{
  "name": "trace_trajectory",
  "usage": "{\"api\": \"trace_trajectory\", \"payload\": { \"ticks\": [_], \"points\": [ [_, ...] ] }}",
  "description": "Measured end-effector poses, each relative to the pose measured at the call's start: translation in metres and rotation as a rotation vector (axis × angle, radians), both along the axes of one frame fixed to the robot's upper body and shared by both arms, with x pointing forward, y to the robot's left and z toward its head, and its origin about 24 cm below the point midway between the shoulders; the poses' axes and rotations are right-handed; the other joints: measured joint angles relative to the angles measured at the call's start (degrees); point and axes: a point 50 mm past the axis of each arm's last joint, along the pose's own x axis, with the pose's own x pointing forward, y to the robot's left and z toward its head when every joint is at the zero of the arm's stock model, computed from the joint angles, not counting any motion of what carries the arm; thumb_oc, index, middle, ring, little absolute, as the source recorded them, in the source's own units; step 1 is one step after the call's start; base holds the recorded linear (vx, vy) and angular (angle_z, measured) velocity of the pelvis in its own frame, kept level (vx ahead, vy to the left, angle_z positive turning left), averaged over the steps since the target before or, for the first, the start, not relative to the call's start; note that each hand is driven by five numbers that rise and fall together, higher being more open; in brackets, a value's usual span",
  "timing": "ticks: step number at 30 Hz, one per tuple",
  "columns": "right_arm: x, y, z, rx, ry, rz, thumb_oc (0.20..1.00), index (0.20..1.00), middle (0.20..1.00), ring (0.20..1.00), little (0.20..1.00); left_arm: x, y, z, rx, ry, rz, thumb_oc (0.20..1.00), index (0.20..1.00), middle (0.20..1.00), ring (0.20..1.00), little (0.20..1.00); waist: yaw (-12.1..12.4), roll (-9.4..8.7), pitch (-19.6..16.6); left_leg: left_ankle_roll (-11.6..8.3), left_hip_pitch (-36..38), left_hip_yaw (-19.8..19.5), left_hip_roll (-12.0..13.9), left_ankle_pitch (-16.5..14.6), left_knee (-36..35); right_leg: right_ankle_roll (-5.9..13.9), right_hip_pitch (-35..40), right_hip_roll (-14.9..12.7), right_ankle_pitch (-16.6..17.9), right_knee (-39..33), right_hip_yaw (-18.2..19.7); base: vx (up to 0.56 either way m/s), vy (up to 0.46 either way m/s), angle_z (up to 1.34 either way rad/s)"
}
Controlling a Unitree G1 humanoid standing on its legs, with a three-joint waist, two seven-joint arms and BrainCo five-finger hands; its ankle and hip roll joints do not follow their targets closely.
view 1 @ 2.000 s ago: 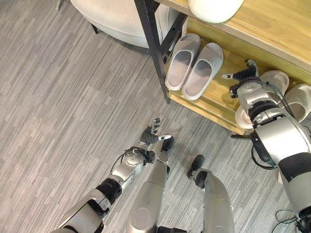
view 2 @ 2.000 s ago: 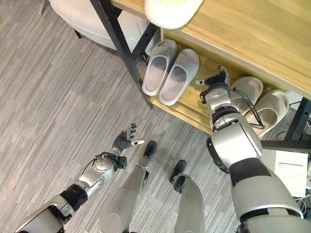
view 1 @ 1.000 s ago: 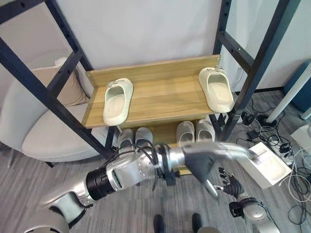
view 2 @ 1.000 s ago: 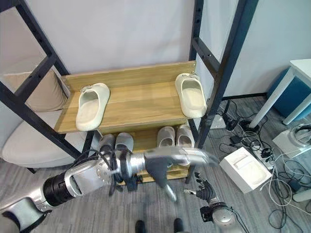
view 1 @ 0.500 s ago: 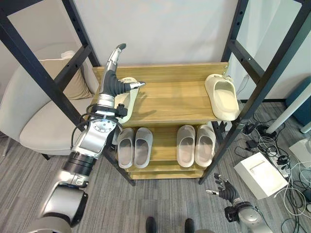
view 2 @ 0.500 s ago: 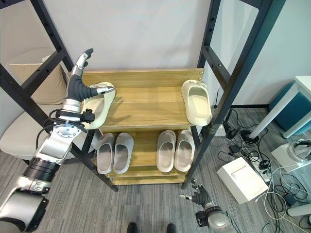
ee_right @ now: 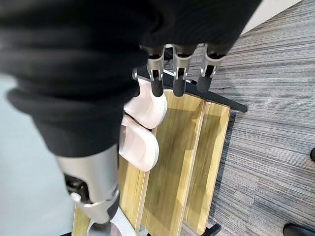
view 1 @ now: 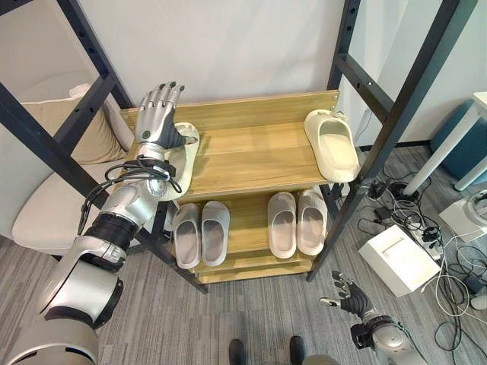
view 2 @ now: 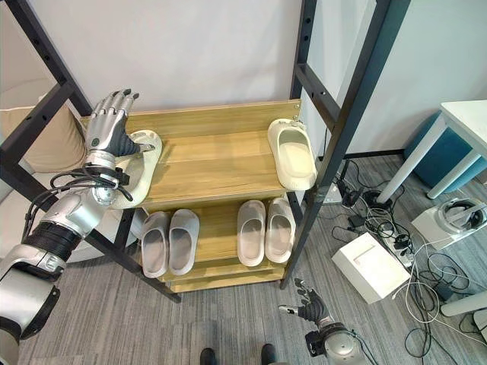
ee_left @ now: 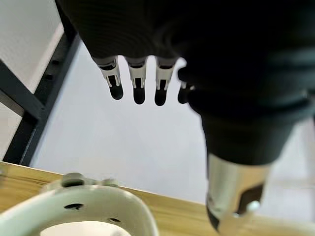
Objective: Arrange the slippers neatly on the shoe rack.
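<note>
The wooden shoe rack (view 1: pixel 251 156) has three shelves. A cream slipper (view 1: pixel 185 158) lies at the upper shelf's left end, and its mate (view 1: pixel 332 144) lies at the right end, far apart from it. My left hand (view 1: pixel 157 114) is raised over the left slipper with straight fingers, open. In the left wrist view the slipper's strap (ee_left: pixel 83 201) lies just under the fingertips (ee_left: pixel 139 93), apart from them. On the middle shelf a grey pair (view 1: pixel 200 233) and a pale pair (view 1: pixel 297 222) each sit side by side. My right hand (view 1: pixel 351 298) hangs open near the floor.
Black rack posts (view 1: pixel 396 114) frame the shelves. A cream armchair with a cushion (view 1: pixel 46 201) stands to the left. On the floor at right lie a white box (view 1: pixel 399 260) and cables (view 1: pixel 415 220).
The view rose from the floor to the rack. My left arm swung up to the upper shelf and its hand turned over the left cream slipper. My right hand moved away from the middle shelf.
</note>
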Motion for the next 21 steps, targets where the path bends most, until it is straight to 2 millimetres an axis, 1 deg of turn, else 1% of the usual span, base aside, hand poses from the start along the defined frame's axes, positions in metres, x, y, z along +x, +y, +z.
{"api": "trace_trajectory", "payload": {
  "ticks": [2, 3, 12, 14, 17, 20, 21],
  "points": [
    [-0.003, 0.002, -0.002, 0.011, 0.013, 0.001, 1.0, 1.0, 1.0, 1.0, 1.0, -0.001, 0.009, 0.012, 0.026, -0.03, 0.026, 1.0, 1.0, 1.0, 1.0, 1.0, 0.18, 0.01, 0.0, -0.02, -0.02, -0.11, 0.0, -0.01, -0.04, 0.02, 0.06, 0.02, -0.02, 0.0, -0.11, 0.01, -0.004, 0.02],
    [-0.004, 0.002, -0.003, 0.011, 0.016, 0.002, 1.0, 1.0, 1.0, 1.0, 1.0, -0.002, 0.011, 0.015, 0.029, -0.043, 0.031, 1.0, 1.0, 1.0, 1.0, 1.0, 0.27, 0.03, 0.01, -0.01, -0.03, -0.15, -0.02, -0.01, -0.05, 0.02, 0.06, 0.01, -0.02, 0.0, -0.14, 0.0, 0.0, 0.0],
    [-0.003, 0.002, -0.003, 0.011, 0.016, 0.005, 1.0, 1.0, 1.0, 1.0, 1.0, -0.003, 0.011, 0.019, 0.031, -0.065, 0.027, 1.0, 1.0, 1.0, 1.0, 1.0, 0.9, 0.08, 0.04, -0.34, -0.19, -0.82, -0.11, -0.23, -0.08, 0.02, 0.22, -0.02, -0.03, 0.0, -0.7, 0.01, -0.007, 0.03],
    [-0.004, 0.002, -0.004, 0.01, 0.022, 0.006, 1.0, 1.0, 1.0, 1.0, 1.0, -0.002, 0.013, 0.015, 0.055, -0.045, 0.037, 1.0, 1.0, 1.0, 1.0, 1.0, 0.77, 0.1, 0.05, -0.34, -0.21, -0.9, -0.12, -0.22, -0.08, 0.02, 0.23, -0.02, -0.04, 0.0, -0.76, 0.0, 0.0, 0.0],
    [-0.004, 0.002, -0.004, 0.012, 0.024, 0.01, 1.0, 1.0, 1.0, 1.0, 1.0, -0.001, 0.014, 0.003, 0.09, 0.008, 0.045, 1.0, 1.0, 1.0, 1.0, 1.0, 0.68, 0.17, 0.1, -0.36, -0.48, -1.2, -0.13, -0.21, -0.07, 0.04, 0.06, -0.02, -0.06, 0.0, -1.02, 0.0, -0.001, 0.03],
    [-0.005, 0.002, -0.004, 0.012, 0.025, 0.01, 1.0, 1.0, 1.0, 1.0, 1.0, 0.0, 0.014, 0.0, 0.114, 0.019, 0.051, 1.0, 1.0, 1.0, 1.0, 1.0, 0.54, 0.2, 0.12, -0.4, -1.31, -1.37, -0.15, -0.05, -0.02, 0.0, -0.7, -0.02, -0.01, 0.01, -1.28, -0.01, 0.002, 0.04],
    [-0.005, 0.002, -0.004, 0.011, 0.025, 0.009, 1.0, 1.0, 1.0, 1.0, 1.0, 0.002, 0.016, -0.006, 0.15, 0.049, 0.067, 1.0, 1.0, 1.0, 1.0, 1.0, 0.43, 0.22, 0.13, -0.18, -1.29, -1.34, -0.16, 0.1, -0.01, 0.01, -0.7, -0.04, -0.02, 0.0, -1.25, 0.0, 0.0, 0.0]
  ]
}}
